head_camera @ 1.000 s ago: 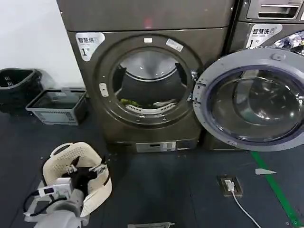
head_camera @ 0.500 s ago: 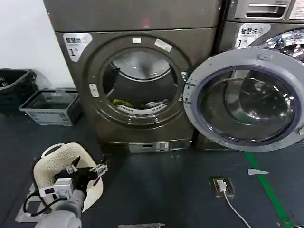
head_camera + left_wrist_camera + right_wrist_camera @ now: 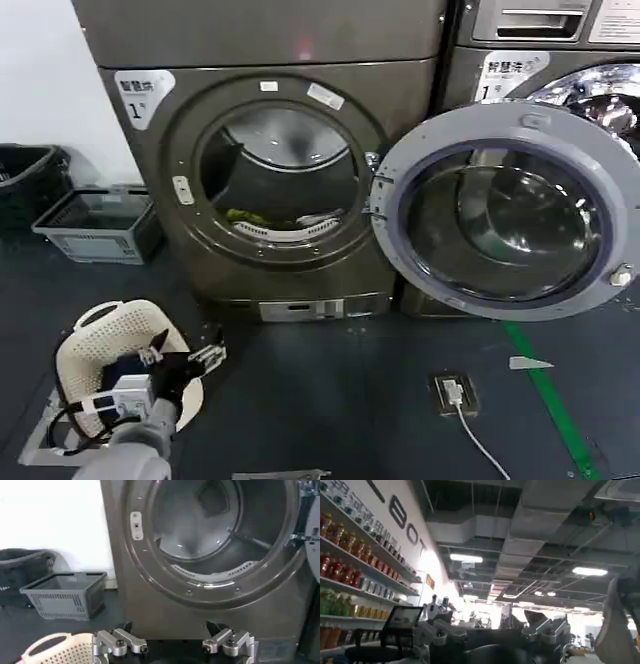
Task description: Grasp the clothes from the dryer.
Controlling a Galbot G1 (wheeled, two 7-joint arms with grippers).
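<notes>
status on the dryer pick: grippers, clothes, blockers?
Left gripper open, low over cream perforated basket, short of dark bronze dryer. Yellow-green and white clothes in drum. Round glass door open; porthole unobstructed.

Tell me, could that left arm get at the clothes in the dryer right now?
Probably yes, but not from where it is. The dryer has its door swung wide, so nothing blocks the clothes in the drum. The open left gripper hangs low over a basket, well short of the opening.

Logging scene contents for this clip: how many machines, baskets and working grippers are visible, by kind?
Front-loading machines: 2, the dryer and the machine beside it
Baskets: 3, cream, grey, black
Grippers: 1, left gripper, open
Total: 6
</notes>
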